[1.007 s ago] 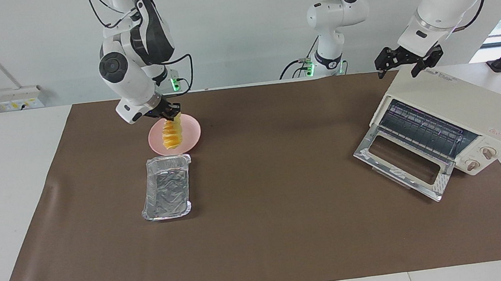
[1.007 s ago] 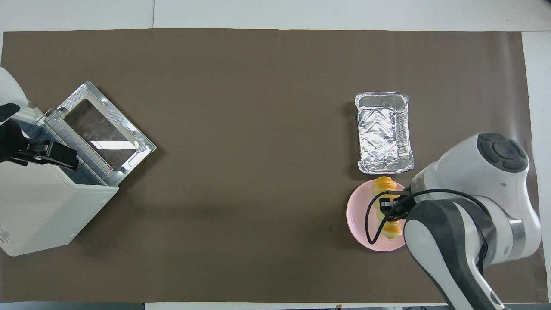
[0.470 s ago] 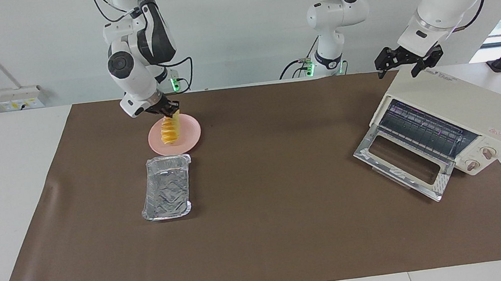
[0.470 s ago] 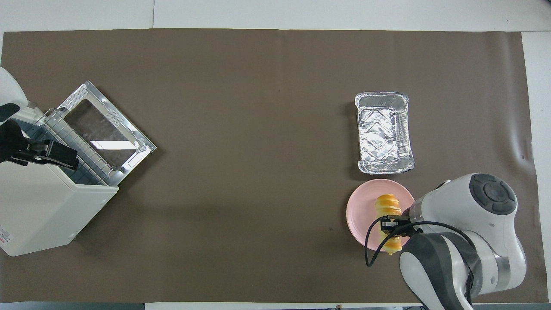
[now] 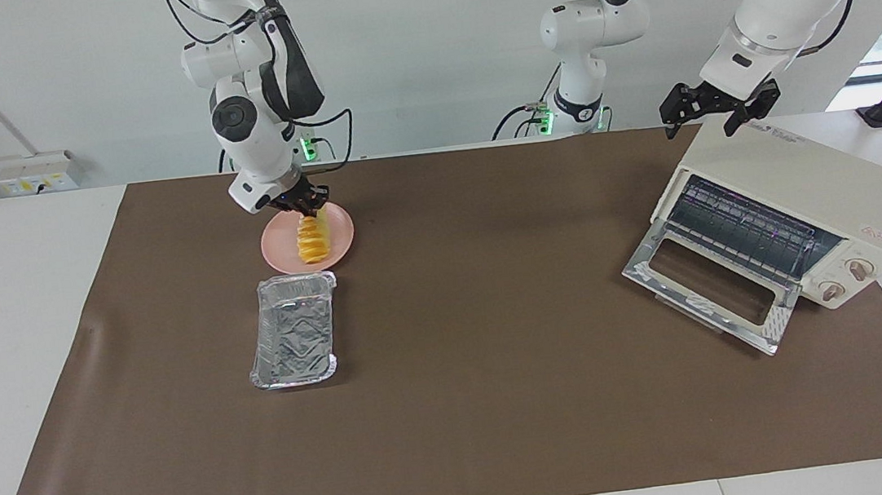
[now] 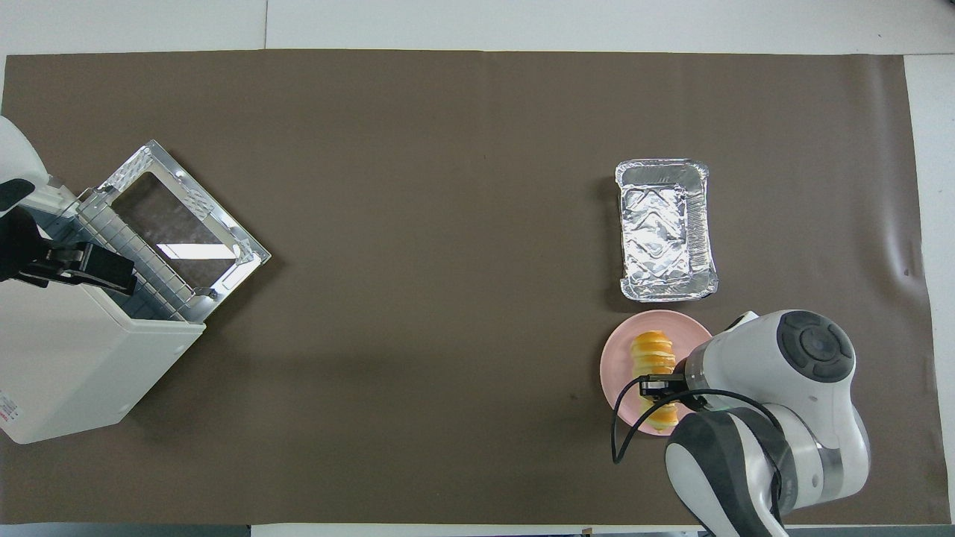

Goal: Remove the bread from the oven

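Bread on the pink plate, oven door open

In the facing view's upper left, my right gripper (image 5: 306, 206) is at the upper end of the bread (image 5: 311, 240), whether clamped I cannot tell; the bread lies on the pink plate (image 5: 339, 227), the foil tray (image 5: 294, 330) just below. At the right, the oven (image 5: 793, 202) stands open; my left gripper (image 5: 717, 109) waits over its top, fingers spread

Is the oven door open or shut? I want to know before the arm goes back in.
Open. The oven door is folded down flat in front, and the bare wire rack shows.
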Motion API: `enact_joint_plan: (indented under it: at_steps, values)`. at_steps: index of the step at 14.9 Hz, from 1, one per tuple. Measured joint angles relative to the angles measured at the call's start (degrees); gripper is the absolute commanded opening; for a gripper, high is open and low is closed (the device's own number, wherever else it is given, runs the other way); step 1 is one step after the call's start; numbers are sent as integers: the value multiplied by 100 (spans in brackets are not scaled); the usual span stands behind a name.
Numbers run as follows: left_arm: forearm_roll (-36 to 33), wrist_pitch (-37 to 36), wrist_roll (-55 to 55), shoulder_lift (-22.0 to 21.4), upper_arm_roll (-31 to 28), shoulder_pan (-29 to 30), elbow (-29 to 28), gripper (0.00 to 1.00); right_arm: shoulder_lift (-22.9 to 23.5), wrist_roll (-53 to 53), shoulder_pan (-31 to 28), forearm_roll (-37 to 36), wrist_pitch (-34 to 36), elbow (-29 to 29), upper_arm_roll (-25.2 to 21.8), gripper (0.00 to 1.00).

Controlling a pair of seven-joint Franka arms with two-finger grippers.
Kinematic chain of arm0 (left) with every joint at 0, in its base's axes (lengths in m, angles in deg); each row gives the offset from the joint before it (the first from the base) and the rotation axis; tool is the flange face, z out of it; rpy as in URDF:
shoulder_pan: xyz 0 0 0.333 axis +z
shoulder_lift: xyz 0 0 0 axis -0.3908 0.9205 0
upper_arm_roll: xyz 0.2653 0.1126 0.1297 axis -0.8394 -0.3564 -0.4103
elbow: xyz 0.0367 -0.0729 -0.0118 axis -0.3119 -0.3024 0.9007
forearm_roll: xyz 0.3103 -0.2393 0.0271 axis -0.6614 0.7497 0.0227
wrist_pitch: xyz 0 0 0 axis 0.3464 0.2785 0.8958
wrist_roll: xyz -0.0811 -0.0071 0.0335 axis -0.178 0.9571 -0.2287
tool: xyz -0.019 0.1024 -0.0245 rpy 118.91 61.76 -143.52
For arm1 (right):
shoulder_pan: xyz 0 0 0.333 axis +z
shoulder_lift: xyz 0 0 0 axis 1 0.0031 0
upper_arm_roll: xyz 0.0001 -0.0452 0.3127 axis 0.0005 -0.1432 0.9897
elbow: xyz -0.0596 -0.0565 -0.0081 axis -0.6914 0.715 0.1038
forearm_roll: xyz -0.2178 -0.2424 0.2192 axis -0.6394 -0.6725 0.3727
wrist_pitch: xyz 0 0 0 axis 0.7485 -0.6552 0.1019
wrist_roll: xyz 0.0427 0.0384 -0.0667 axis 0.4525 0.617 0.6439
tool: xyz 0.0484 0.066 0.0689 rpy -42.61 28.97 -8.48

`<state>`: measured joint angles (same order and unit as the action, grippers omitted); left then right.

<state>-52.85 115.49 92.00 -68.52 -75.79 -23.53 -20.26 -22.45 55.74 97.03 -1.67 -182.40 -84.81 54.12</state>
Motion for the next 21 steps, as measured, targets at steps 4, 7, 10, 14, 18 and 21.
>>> enact_joint_plan:
  at_steps: [4,7,10,14,18,21]
  values:
    - [0,1,0,0,0,0,0,100,-3,1,-35,0,149,412,-24,100]
    - [0,1,0,0,0,0,0,100,64,1,-414,-3,555,1383,-38,100]
    - [0,1,0,0,0,0,0,100,489,-405,-950,-76,621,2271,-72,100]
    - [0,2,0,-1,0,0,0,100,1409,-809,-1215,-391,231,3009,-92,100]
    - [0,3,0,-1,0,0,0,100,1984,-834,-1208,-446,-285,3211,-74,100]
    - [0,3,0,-1,0,0,0,100,2090,-837,-1208,-686,127,3697,-74,100]
